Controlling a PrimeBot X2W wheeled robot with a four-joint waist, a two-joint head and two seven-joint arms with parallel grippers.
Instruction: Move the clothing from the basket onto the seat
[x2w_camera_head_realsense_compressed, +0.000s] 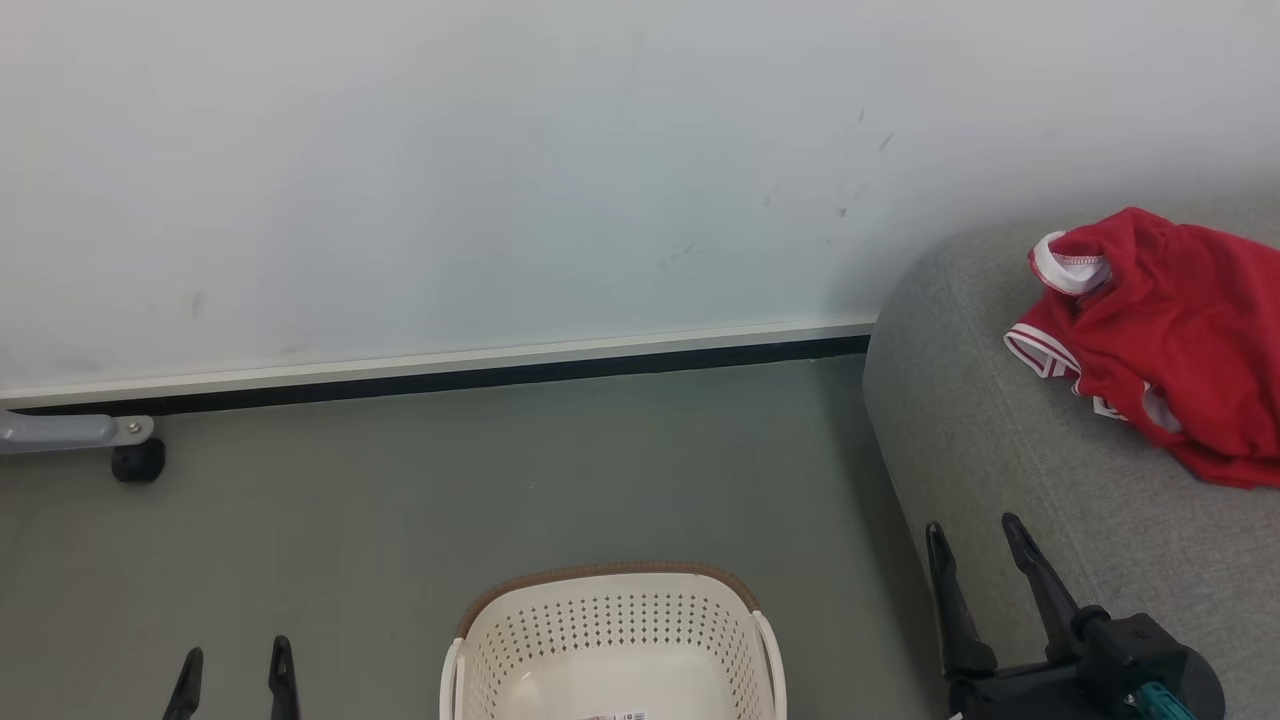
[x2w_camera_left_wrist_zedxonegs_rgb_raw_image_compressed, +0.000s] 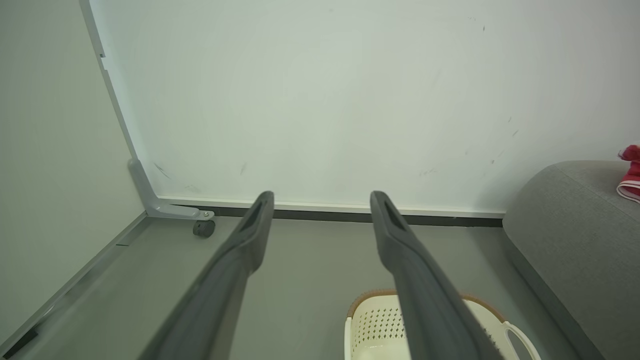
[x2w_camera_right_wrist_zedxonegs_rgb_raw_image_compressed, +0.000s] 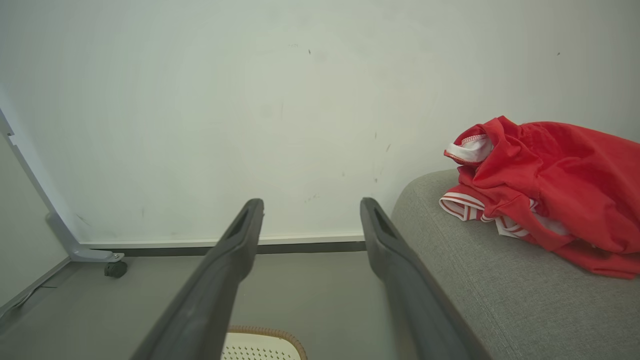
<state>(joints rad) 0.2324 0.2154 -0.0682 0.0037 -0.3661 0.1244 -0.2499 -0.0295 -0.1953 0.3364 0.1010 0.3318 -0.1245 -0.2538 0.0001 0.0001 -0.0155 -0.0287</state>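
Plain white wall (x2w_camera_head_realsense_compressed: 500, 180) and grey floor (x2w_camera_head_realsense_compressed: 500, 470) all round, both grippers gaping open and empty: right gripper (x2w_camera_head_realsense_compressed: 973, 527) by the edge of the sofa (x2w_camera_head_realsense_compressed: 1000, 470), left gripper (x2w_camera_head_realsense_compressed: 237, 650) over bare floor. The basket (x2w_camera_head_realsense_compressed: 610, 600) between them looks empty in the part I can see, and the red clothing (x2w_camera_head_realsense_compressed: 1170, 330) sits bunched on the sofa, so I'd guess the arms are parked clear, job done.

Pale scuffed wall (x2w_camera_head_realsense_compressed: 500, 150); dark baseboard (x2w_camera_head_realsense_compressed: 500, 375) along its foot, grey floor (x2w_camera_head_realsense_compressed: 400, 500) below, 1 caster (x2w_camera_head_realsense_compressed: 137, 462) at its left end.
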